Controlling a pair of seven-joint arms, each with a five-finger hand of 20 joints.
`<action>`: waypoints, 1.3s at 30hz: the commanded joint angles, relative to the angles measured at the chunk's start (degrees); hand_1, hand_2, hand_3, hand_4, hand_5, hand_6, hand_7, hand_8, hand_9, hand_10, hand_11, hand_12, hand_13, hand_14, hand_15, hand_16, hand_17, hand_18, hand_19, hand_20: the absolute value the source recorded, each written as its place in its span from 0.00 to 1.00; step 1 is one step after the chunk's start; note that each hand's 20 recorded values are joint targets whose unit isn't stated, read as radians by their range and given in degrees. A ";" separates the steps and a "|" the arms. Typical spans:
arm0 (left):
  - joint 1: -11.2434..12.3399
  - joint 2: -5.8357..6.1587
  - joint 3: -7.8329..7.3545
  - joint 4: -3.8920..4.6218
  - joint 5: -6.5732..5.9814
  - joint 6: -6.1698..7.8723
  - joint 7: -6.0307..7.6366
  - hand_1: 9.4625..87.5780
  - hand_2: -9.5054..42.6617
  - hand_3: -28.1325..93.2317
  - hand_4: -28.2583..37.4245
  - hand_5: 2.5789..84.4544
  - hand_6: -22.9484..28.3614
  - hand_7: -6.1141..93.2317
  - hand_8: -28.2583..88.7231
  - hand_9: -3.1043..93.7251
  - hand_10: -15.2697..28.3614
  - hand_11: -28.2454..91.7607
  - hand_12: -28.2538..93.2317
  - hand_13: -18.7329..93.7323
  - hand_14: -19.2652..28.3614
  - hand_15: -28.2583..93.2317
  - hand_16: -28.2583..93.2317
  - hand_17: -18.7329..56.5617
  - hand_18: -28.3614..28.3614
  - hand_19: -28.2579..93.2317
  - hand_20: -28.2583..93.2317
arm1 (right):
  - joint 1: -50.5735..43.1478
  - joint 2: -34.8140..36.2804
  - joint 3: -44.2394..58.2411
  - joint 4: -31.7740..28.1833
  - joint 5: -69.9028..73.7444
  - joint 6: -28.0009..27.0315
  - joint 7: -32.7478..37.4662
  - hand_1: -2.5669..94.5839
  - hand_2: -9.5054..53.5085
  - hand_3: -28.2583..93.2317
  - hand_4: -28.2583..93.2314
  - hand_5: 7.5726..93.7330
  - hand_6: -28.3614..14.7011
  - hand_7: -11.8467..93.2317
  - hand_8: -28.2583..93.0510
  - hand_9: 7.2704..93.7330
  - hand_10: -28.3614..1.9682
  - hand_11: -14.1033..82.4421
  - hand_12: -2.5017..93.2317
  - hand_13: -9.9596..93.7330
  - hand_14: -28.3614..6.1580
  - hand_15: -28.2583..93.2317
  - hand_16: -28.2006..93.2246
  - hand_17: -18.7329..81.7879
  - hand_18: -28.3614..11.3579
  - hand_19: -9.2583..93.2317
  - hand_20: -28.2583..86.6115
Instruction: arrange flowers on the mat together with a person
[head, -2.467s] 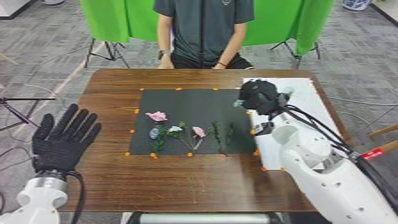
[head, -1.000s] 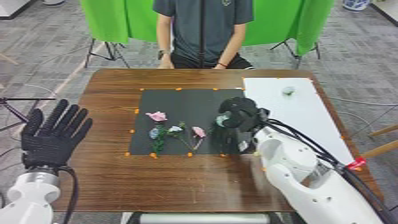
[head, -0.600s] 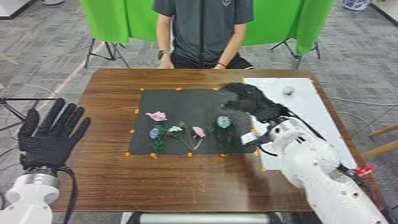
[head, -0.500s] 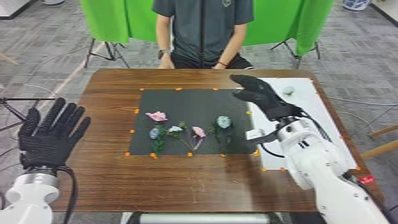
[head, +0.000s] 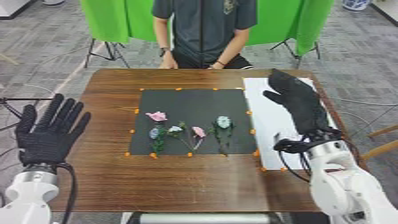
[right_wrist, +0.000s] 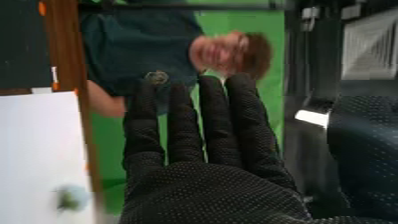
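Head view: our right hand has drawn back, straight-fingered and empty, leaving the rightmost flower on the mat; we judge that placement done.

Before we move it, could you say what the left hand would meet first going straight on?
The left hand looks free to pass the table's left edge; far beyond, the green curtain might come first, though depth is unclear.

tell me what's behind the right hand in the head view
White sheet and brown table continue behind the right hand; anything lying on the part it covers is hidden.
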 joint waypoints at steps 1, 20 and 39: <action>1.92 -0.82 -0.16 -0.84 0.31 0.35 1.44 0.21 0.44 0.79 0.00 0.50 0.59 0.14 0.16 0.43 0.67 0.36 0.27 0.42 0.65 0.39 0.18 0.20 0.72 0.47 0.34 | -2.84 -1.58 2.71 -1.01 3.35 -2.29 1.91 0.17 0.41 0.88 0.00 0.39 0.57 0.21 0.14 0.37 0.62 0.21 0.10 0.37 0.63 0.31 0.28 0.32 0.39 0.42 0.33; 1.13 -1.12 -1.31 -0.52 0.39 0.87 0.12 0.21 0.49 0.77 0.00 0.50 0.58 0.15 0.16 0.43 0.67 0.36 0.27 0.43 0.67 0.41 0.18 0.20 0.73 0.47 0.34 | -7.26 -3.89 6.09 -1.92 3.64 -1.78 1.87 0.20 0.41 0.89 0.01 0.41 0.63 0.24 0.14 0.37 0.69 0.21 0.10 0.37 0.58 0.32 0.28 0.32 0.35 0.44 0.33; 0.77 -1.66 0.05 -0.15 2.28 0.04 -1.35 0.22 0.49 0.77 0.00 0.49 0.58 0.15 0.15 0.41 0.66 0.36 0.28 0.43 0.67 0.41 0.18 0.19 0.73 0.48 0.34 | -5.60 -1.84 6.29 -1.41 1.10 0.68 3.03 0.21 0.40 0.89 0.01 0.44 0.67 0.25 0.13 0.37 0.74 0.22 0.10 0.37 0.59 0.31 0.29 0.32 0.34 0.44 0.33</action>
